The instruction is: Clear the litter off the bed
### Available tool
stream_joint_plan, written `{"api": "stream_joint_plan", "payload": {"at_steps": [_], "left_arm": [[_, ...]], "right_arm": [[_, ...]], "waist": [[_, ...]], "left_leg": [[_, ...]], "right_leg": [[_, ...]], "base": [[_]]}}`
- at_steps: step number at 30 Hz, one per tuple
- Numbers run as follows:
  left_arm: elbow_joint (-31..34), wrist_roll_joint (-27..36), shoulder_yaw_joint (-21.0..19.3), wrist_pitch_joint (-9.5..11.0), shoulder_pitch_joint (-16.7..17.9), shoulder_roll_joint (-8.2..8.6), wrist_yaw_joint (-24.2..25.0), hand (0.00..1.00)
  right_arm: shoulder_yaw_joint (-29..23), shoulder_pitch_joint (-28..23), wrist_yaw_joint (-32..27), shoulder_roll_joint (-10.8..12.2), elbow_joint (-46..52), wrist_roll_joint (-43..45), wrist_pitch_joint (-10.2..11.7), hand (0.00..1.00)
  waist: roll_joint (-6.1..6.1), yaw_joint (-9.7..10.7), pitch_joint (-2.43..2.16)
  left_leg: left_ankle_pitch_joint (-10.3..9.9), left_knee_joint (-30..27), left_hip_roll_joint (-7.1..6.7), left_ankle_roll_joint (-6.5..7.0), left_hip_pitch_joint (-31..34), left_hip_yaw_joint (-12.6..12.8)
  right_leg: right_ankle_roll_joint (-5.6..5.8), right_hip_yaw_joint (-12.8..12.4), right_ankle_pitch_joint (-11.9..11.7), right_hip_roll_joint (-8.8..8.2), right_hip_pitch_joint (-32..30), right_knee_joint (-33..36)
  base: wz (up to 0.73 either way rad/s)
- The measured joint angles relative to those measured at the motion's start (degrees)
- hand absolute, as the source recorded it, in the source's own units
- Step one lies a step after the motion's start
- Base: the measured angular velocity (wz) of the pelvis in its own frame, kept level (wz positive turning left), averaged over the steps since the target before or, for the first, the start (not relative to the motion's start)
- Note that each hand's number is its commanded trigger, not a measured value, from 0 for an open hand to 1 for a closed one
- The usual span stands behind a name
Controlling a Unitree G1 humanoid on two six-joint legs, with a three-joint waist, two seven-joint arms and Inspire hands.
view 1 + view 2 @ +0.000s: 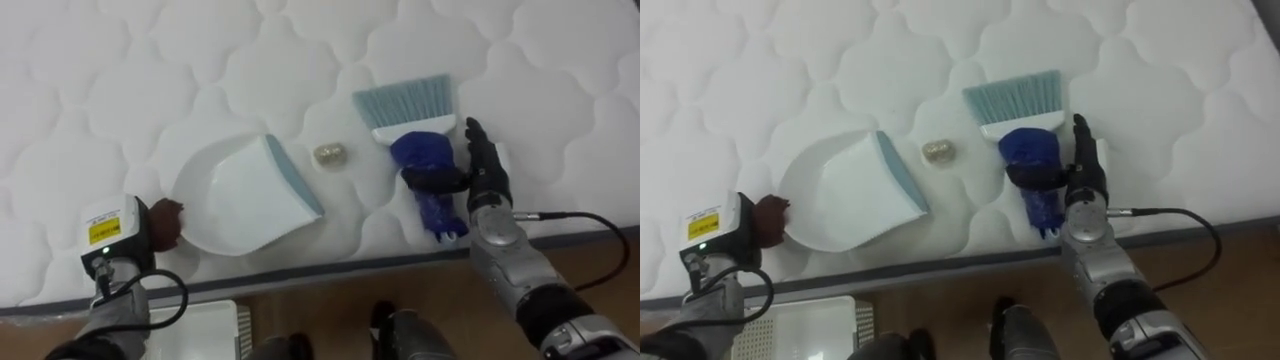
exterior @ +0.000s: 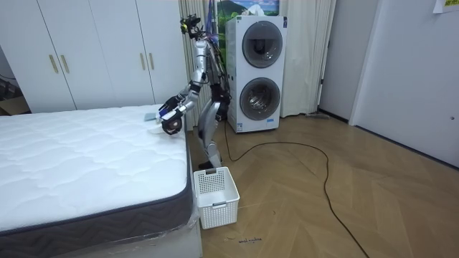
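Room view: the robot stands at the side of the bed, leaning over the white quilted mattress (image 2: 86, 165) with both arms out over it. Behind it is a stacked washer and dryer (image 2: 257, 72), and a white slatted basket (image 2: 215, 197) sits on the wood floor just beside the bed.

In the eye views, a white dustpan (image 1: 245, 195) lies flat on the mattress near its edge, its grey-blue lip turned toward the robot's right. The left hand (image 1: 118, 235) is at the pan's near left end. Its fingers show just past the wrist, pinched shut on the pan's rim.

To the right lies a hand brush (image 1: 415, 130), pale blue bristles pointing away and blue handle toward the edge. The right hand (image 1: 487, 175) is open at the handle, thumb curled across it and fingers straight along its right side.

A small crumpled wad (image 1: 329, 154) rests between the pan's lip and the bristles, touching neither.
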State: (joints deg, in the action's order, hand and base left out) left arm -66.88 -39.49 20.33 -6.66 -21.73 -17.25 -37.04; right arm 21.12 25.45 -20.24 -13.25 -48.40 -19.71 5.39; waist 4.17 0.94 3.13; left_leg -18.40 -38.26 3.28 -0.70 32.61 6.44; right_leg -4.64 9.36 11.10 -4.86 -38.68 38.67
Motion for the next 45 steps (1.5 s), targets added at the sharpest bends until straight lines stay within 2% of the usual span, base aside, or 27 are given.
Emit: {"api": "stream_joint_plan", "payload": {"at_steps": [3, 17, 27, 34, 38, 39, 40, 42, 45], "left_arm": [[0.0, 0.0, 0.0, 0.0, 0.0, 0.77, 0.2, 1.0], [0.0, 0.0, 0.0, -0.1, 0.0, 0.84, 0.5, 1.0], [1.3, 0.6, 0.0, -0.4, 0.0, 0.83, 1.3, 1.0], [1.3, 0.7, 0.0, 0.0, 0.1, 0.82, 1.2, 1.0], [1.2, 0.6, 0.1, -0.1, 0.2, 0.84, 1.3, 1.0], [1.2, 0.7, 0.1, -0.2, 0.3, 0.85, 1.3, 1.0], [1.2, 0.7, 0.1, -0.5, 0.4, 0.84, 1.3, 1.0], [1.3, 0.7, 0.1, -0.6, 0.4, 0.84, 1.5, 1.0], [1.2, 1.8, 0.1, -0.6, 0.4, 0.84, 1.8, 1.0]], "right_arm": [[0.2, 0.0, 0.7, 0.3, 0.0, 0.0, 0.0, 0.0], [1.4, 0.0, 1.1, 0.7, 0.1, 0.1, 0.0, 0.0], [1.8, -2.5, 0.9, 0.6, 1.9, 8.0, 0.0, 0.0], [2.3, -4.3, -0.1, 0.2, 0.2, 14.1, 1.1, 0.0], [2.7, -5.3, -1.1, -0.2, -1.9, 20.3, 0.8, 0.0], [2.7, -5.3, -1.4, -0.2, -2.3, 20.8, 0.8, 0.09], [2.7, -5.4, -2.2, -0.2, -2.7, 21.7, 0.7, 0.61], [2.7, -5.7, -3.4, -0.3, -2.7, 22.6, 0.4, 1.0], [1.8, -5.8, -5.4, -0.6, -3.0, 24.8, -0.1, 1.0]], "waist": [[0.0, 0.0, 0.0], [0.07, 0.0, 0.04], [0.35, 0.0, 0.1], [0.35, -0.2, 0.1], [0.42, 0.2, 0.12], [0.41, 0.3, 0.11], [0.41, 0.3, 0.11], [0.4, 0.3, 0.11], [0.34, 0.3, 0.09]], "left_leg": [[0.2, 0.6, 0.06, -0.22, -0.4, 0.0], [0.5, 0.6, 0.65, -0.42, -0.2, -0.3], [0.5, 1.2, 1.04, -0.51, 0.2, -0.5], [0.6, 1.5, 1.12, -0.48, 0.1, -0.6], [0.7, 1.6, 1.08, -0.62, -0.1, -2.0], [0.7, 1.6, 1.05, -0.6, -0.2, -2.0], [0.7, 1.6, 1.01, -0.54, -0.2, -1.8], [0.8, 1.6, 0.97, -0.33, -0.1, -1.5], [1.0, 1.7, 0.8, 0.01, -0.1, -0.7]], "right_leg": [[-0.19, 0.0, -0.1, 0.06, 0.2, -0.3], [-0.33, 0.1, -0.4, 0.74, 0.5, -1.4], [-0.43, 0.8, -0.6, 1.0, 0.6, -2.6], [-0.35, 1.1, -0.5, 1.03, 0.9, -3.3], [-0.21, 2.5, -0.4, 0.95, 2.4, -4.1], [-0.14, 2.6, -0.3, 0.88, 2.5, -4.0], [-0.02, 2.6, -0.2, 0.76, 2.6, -4.0], [0.1, 2.8, -0.1, 0.43, 2.5, -3.9], [0.44, 2.9, 0.1, -0.14, 2.5, -3.5]], "base": [[0.0], [0.0], [0.01], [0.02], [0.16], [0.13], [0.08], [0.09], [0.08]]}}
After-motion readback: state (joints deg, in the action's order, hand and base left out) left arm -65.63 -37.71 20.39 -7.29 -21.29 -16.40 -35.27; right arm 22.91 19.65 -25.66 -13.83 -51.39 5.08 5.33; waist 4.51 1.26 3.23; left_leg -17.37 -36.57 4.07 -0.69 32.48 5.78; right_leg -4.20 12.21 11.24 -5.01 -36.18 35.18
